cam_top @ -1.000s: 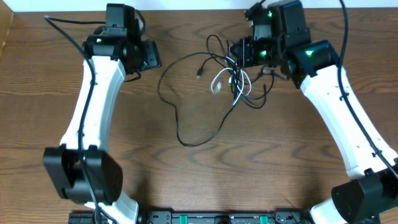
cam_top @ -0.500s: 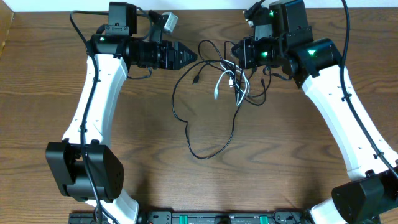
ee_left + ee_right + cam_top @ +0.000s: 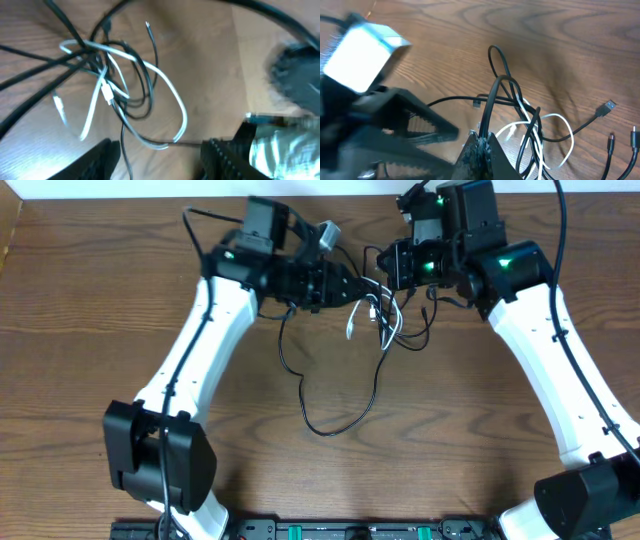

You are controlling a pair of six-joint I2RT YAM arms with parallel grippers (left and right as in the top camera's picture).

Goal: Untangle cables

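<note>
R fingers [image 3: 481, 152] are gripping the black cable [image 3: 489, 107], closed tight on it. L fingers [image 3: 102, 159] are hovering wide apart nr the white cable [image 3: 107, 93].

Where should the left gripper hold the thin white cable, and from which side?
Grip the thin white cable on its free loop, which bulges away from the knot with the long black cable. The open left gripper should probably come from above, jaws straddling that single strand.

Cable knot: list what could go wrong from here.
The right end effector is shut on the black cable well above the knot; pulling may tighten it. The open left end effector faces the white cable and black strands together; closing may pinch both. Both end effectors sit close; they could collide.
</note>
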